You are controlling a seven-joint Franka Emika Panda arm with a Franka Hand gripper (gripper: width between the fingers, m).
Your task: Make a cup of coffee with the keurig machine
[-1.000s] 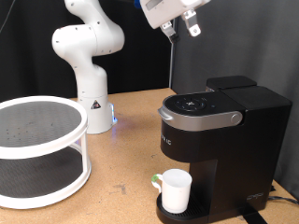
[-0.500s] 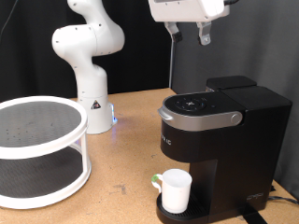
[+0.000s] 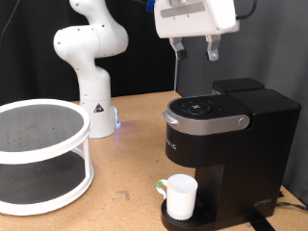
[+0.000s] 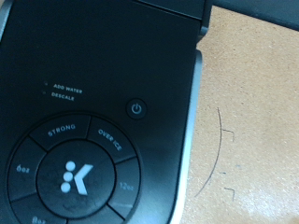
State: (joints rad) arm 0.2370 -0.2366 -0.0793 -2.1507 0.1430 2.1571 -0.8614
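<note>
Under the brew head, on the round drip tray, the cup (image 3: pixel 180 195) stands upright with its mouth open to the spout, which I judge is exactly where it must be to catch the coffee. It belongs to the keurig machine (image 3: pixel 226 144), the black box on the wooden desk (image 3: pixel 125 144) at the exterior view's right, its silver-rimmed lid down flat so that the ring of buttons on top faces upward. My wrist camera looks straight down onto that control panel (image 4: pixel 79 173): I read the power button (image 4: pixel 136 108), the words STRONG and OVER ICE, the size keys around the central K, and the ADD WATER and DESCALE labels, with bare desk beside the silver edge. That view tells me why I hang where I do: my gripper (image 3: pixel 194 48) is high above the lid, well apart from it, fingers pointing down, lined up over the buttons rather than over the cup. My jaws stand spread apart and hold nothing; both fingers show separately against the dark backdrop. Farther out, at the exterior view's left, a white two-tier round rack (image 3: pixel 38 154) sits on the desk, and behind it rises my white arm base (image 3: pixel 91 58) with a small blue light near its foot.
</note>
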